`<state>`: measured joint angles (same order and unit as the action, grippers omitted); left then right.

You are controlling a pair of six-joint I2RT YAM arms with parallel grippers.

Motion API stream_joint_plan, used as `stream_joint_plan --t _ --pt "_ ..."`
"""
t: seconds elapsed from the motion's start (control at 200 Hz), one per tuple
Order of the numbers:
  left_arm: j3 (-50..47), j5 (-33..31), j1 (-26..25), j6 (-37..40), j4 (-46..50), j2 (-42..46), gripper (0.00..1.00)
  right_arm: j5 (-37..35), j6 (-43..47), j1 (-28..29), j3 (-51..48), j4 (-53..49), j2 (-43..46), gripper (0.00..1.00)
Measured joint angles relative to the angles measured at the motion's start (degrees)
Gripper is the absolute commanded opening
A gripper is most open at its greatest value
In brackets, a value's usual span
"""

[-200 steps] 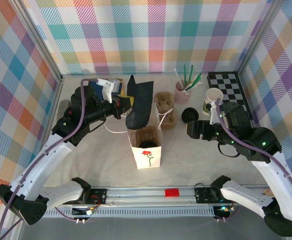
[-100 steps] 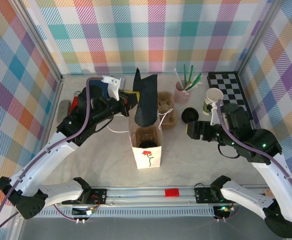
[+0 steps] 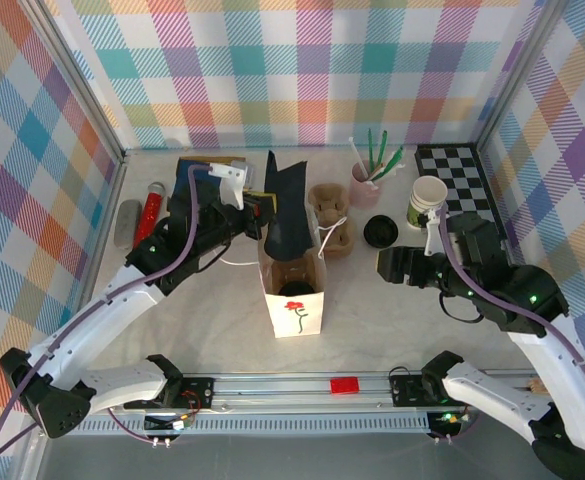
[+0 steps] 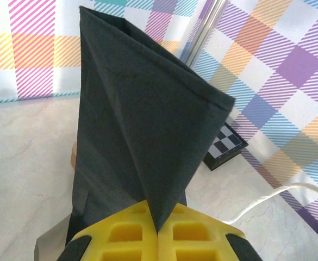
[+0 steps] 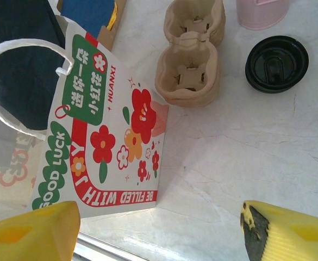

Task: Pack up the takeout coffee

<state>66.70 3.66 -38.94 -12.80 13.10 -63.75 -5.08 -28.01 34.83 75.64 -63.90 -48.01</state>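
- Jaws of the right gripper (image 3: 384, 265), right of centre in the top view, stand wide apart with nothing between them. In its wrist view the yellow fingertips (image 5: 31, 231) sit at the two bottom corners, with bare table and a bag corner in the gap.
- At centre frame, white paper bag (image 3: 294, 312): upright, mouth open, red flower on the near wall.
- Inside it, takeout coffee (image 3: 294, 274): a dark round shape low in the bag mouth, read as the lidded cup. It is dim in there and the green side can't be made out.
- Handling, by judgement: a light paper cup. The walls give under a hard pinch, the snap-on lid may pop, and the contents may slosh if it tips. Best hold is across the side wall just under the lid rim, kept upright, never by the lid.
- Just above and left of the bag, left gripper (image 3: 260, 207): fingers clamped on an edge of a black sheet (image 3: 287, 200). The sheet's lower end reaches the bag's far rim; contact can't be told.
- Beyond the bag: brown pulp carrier (image 3: 330, 218), with a loose black lid (image 3: 380, 232) to its right, apart from it.
- Further upper right: lidless green cup (image 3: 429, 200), pink cup of stirrers (image 3: 364, 182), chequered board (image 3: 452, 170).
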Motion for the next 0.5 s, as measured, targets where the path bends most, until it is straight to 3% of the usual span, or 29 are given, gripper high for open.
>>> stream_joint_plan --t 0.5 --pt "-13.73 -2.84 -5.27 1.75 -11.28 8.0 0.0 0.22 -0.35 0.0 -0.42 1.29 -0.15 0.78"
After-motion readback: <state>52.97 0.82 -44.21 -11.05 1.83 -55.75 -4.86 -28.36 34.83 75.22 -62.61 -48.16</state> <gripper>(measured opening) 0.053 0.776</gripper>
